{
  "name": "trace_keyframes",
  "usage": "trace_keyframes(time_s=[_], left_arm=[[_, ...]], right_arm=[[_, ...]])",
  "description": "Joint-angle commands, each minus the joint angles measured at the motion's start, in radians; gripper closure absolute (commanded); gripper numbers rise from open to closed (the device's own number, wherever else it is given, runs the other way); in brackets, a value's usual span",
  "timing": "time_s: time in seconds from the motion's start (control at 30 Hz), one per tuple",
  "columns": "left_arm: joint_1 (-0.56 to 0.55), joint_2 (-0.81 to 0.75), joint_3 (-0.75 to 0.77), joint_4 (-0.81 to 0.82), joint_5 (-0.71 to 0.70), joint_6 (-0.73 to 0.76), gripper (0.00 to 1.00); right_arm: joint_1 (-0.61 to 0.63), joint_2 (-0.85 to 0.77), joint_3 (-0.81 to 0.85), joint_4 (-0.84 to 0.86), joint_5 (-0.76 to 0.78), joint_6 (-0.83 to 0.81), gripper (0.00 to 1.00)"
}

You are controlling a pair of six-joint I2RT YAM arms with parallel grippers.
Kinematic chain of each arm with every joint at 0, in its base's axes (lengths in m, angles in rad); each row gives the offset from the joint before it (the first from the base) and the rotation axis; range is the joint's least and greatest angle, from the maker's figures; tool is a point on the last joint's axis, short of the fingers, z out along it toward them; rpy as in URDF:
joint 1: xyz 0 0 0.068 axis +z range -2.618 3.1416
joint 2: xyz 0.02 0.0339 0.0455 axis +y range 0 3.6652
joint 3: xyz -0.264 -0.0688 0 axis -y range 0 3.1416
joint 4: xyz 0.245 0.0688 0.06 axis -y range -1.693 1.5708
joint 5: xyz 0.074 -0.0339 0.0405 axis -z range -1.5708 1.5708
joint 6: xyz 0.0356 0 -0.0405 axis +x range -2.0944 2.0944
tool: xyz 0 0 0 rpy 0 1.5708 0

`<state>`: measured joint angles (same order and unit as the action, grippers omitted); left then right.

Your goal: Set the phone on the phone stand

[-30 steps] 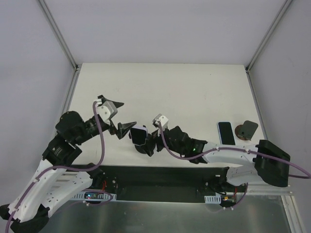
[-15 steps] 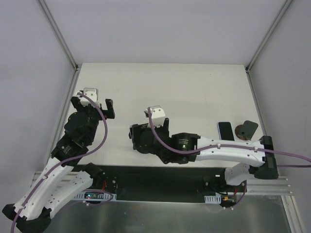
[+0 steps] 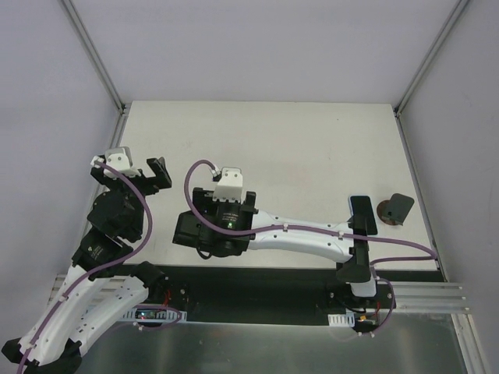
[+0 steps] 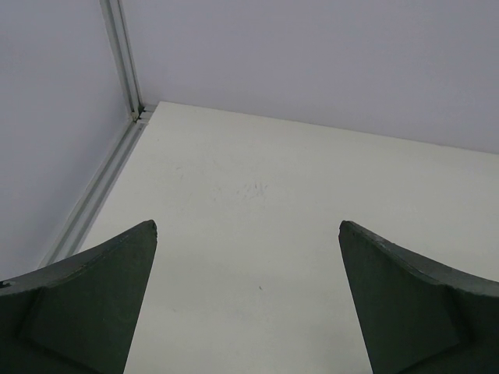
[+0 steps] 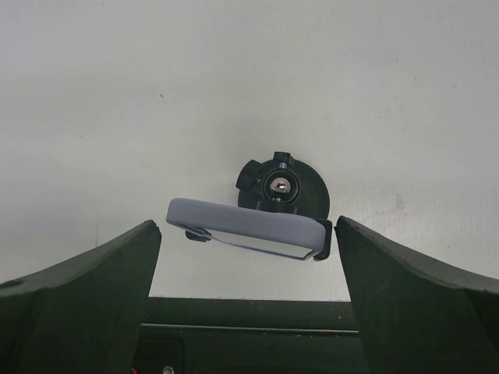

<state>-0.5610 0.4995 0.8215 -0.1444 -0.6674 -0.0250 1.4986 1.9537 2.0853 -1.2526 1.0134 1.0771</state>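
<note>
Your left gripper hangs over the left edge of the counter. Its jaws are spread wide and nothing is between them. Only bare counter and the wall rail show in its wrist view.

Your right arm stretches from its base on the right to the left-centre of the counter, wrist turned downward. The right gripper is also opened wide and grips nothing. Its wrist view looks down past the two dark fingers at a lilac-cased device, a flat slab with a glossy face. The slab sits tilted on a round black mount. It lies in the gap between the fingers, and neither finger appears to touch it. From the top view, the gripper body hides both the device and the mount.

The phone lies flat on the counter at the near right, dark screen up, well away from both grippers. Its near end meets the dark link at the base of your right arm. The phone stand stands just to the right of it, slanted plate above the round base. You cannot tell whether the two touch.
</note>
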Motion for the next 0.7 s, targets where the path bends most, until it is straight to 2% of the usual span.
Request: trace_keyframes(time_s=[0.0,0.47,0.67], left_arm=[[0.007,-0.013,-0.004,0.032,-0.017,-0.027,0.01],[0.007,-0.022,-0.005,0.031,0.017,-0.035,0.01],[0.007,-0.022,-0.007,0.029,0.019,-0.033,0.01]], right_arm=[[-0.008,0.011,0.056,-0.180,0.067,0.061,0.03],[-0.046,0.085,0.081,-0.076,0.060,-0.026,0.01],[-0.052,0.083,0.058,-0.053,0.059,-0.029,0.18]])
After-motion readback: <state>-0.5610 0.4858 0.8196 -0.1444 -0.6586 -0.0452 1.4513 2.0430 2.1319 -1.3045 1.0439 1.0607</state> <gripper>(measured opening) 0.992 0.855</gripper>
